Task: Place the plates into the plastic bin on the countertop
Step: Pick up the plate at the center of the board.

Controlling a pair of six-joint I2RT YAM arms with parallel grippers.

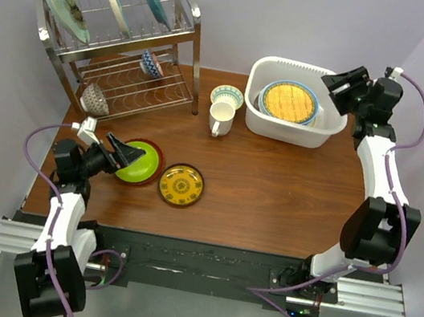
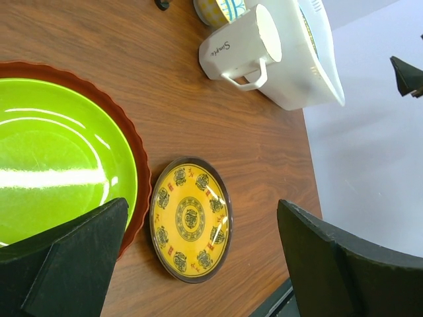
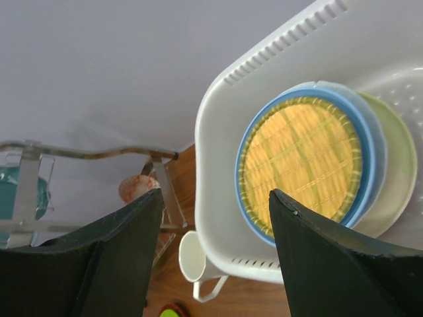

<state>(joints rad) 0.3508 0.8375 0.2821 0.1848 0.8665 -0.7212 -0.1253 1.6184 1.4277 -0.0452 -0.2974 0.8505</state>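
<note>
Countertop [image 1: 273, 185], wood grain, carrying all items

- Bin [image 1: 289, 132]: white, at the far right corner. Holds a stack of plates lying flat: woven plate [image 1: 289, 102] on top, blue-rimmed plate [image 3: 365, 142] under it, a pale plate [image 3: 396, 165] showing at the stack's edge below that
- Lime plate [image 1: 141, 167]: near the left edge, towards the near side, resting on the red-orange plate [image 2: 132, 142], whose rim shows around it
- Patterned plate [image 1: 181, 185]: yellow with a dark rim, flat on the wood just beside the red-orange plate, on its right
- Mug [image 1: 220, 117]: white, just left of the bin, apart from it
- Bowl [image 1: 227, 96]: small, directly behind the mug
- Rack [image 1: 125, 45]: metal wire, far left corner; three plates stand on edge in the top tier, two small bowls sit on the lower tier
- Left gripper [image 1: 131, 156]: above the lime plate, jaws spread wide, nothing between them
- Right gripper [image 1: 333, 89]: above the bin's far right corner, jaws apart, gripping nothing; the woven plate lies left of the gap
</note>
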